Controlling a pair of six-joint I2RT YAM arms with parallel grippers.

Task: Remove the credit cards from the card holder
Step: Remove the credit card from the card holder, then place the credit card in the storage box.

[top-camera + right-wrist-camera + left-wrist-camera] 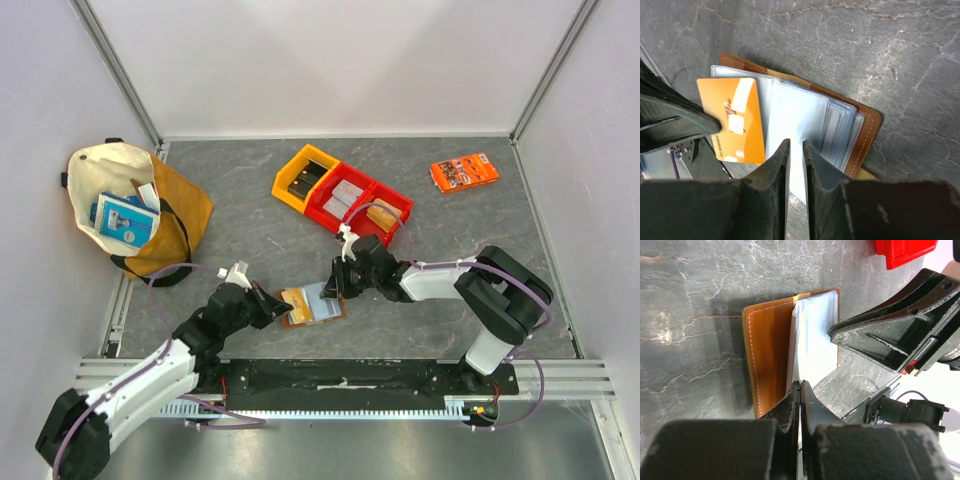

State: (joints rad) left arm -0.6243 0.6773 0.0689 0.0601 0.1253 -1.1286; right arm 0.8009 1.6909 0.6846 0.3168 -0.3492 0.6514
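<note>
From above, the card holder (312,308) is lying open on the surface (250,220) between the arms, with its long axis running roughly 9 to 3 o'clock. The left end effector (277,305) is meeting its 9 o'clock edge and the right end effector (336,289) is at its 1 o'clock corner.

Left wrist: the fingers (790,405) are pressing together at the holder's near edge.

Right wrist: narrowly parted fingers are standing over a pale sleeve (797,115); I cannot tell whether they are pinching it. An orange card (735,120) is over the holder's left half, at the left gripper's fingertips.

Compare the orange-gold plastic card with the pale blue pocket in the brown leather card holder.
The orange-gold plastic card is vivid, printed, and is at the left gripper's fingertips; the pale blue pocket is plain, stitched, and sits inside the brown leather card holder. Both are flat rectangles, similar in size.
</note>
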